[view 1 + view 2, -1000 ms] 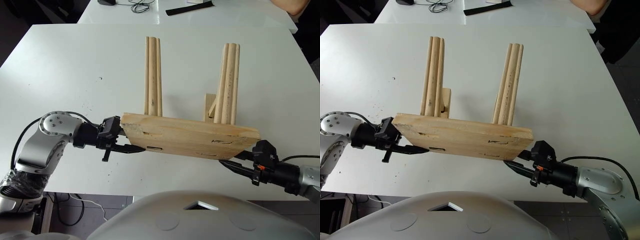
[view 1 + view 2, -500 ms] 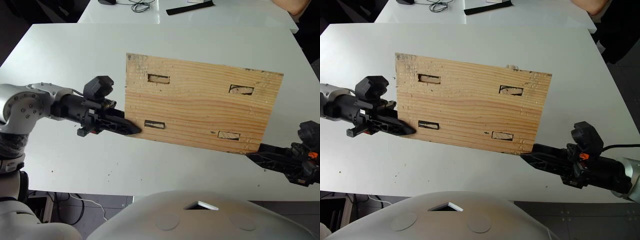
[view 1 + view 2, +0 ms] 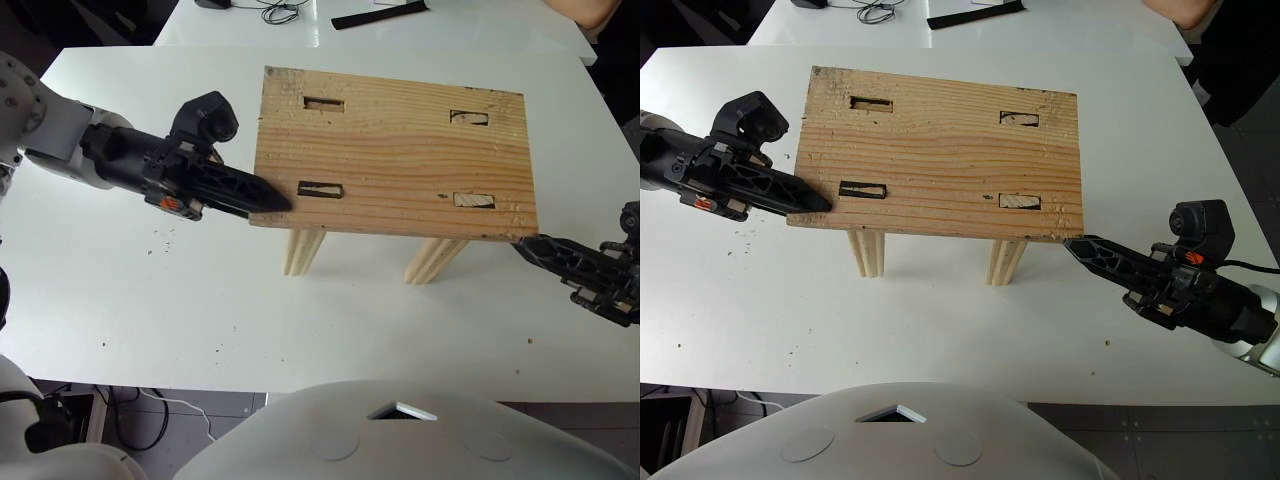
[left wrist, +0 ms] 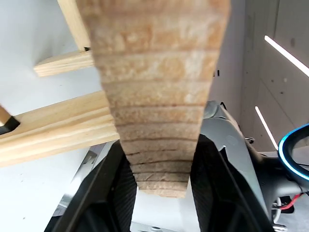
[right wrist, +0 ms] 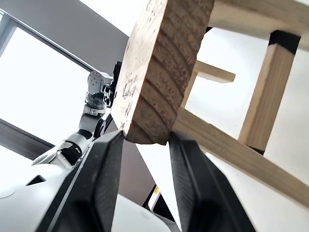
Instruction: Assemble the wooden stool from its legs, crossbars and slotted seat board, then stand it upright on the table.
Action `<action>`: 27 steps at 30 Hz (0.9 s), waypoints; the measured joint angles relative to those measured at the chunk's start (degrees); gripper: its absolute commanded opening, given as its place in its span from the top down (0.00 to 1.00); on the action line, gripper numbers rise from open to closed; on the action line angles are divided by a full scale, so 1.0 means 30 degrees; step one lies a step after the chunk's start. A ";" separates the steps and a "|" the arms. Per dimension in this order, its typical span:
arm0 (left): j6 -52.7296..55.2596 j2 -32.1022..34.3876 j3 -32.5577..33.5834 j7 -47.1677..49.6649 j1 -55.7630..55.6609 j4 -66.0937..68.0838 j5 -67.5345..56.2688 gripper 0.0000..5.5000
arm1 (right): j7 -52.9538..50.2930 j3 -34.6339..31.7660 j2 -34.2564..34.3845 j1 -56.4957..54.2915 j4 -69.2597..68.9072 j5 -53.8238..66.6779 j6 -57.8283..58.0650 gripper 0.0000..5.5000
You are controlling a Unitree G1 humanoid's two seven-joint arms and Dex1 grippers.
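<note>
Left eye view: the stool [image 3: 400,190] is now held in the air at frame centre.
Our right gripper [image 3: 528,246], lower right, and left gripper [image 3: 272,200], at left, each clamp an edge of the seat board [image 3: 395,130]. We have turned it legs-down above the table [image 3: 200,300], so the task looks nearly done. The wrist views reveal the crossbars [image 5: 227,147] underneath.

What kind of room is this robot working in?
Probably a lab or an office workroom. The wooden stool is held over a plain white near table, and behind it a far table has loose black cables lying on it.
</note>
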 measured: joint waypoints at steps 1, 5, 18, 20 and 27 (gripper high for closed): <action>0.0001 -0.0104 -0.0464 0.0392 -0.0040 0.0018 -0.0364 0.57 | -0.0961 -0.0061 0.0378 0.0245 -0.0548 -0.0001 -0.0362 0.63; 0.0065 -0.0782 -0.1770 0.2005 -0.0881 0.1020 -0.1328 0.46 | -0.4349 0.0116 0.1505 0.2235 -0.2395 -0.0142 -0.1258 0.53; -0.0638 0.0527 0.6111 -0.2861 0.5870 -0.0295 0.4560 0.42 | -0.4082 -0.1428 0.2313 0.4604 -0.2458 -0.0203 -0.0896 0.49; -0.1413 0.0920 0.8344 -0.3946 0.7941 -0.1030 0.5013 0.42 | -0.4094 -0.1581 0.2227 0.4561 -0.2246 -0.0202 -0.0658 0.49; -0.9063 0.1187 1.2417 -0.5650 1.6246 -0.2710 1.1736 0.42 | -0.4495 -0.1621 0.4159 0.4978 -0.0465 -0.5701 -0.0903 0.49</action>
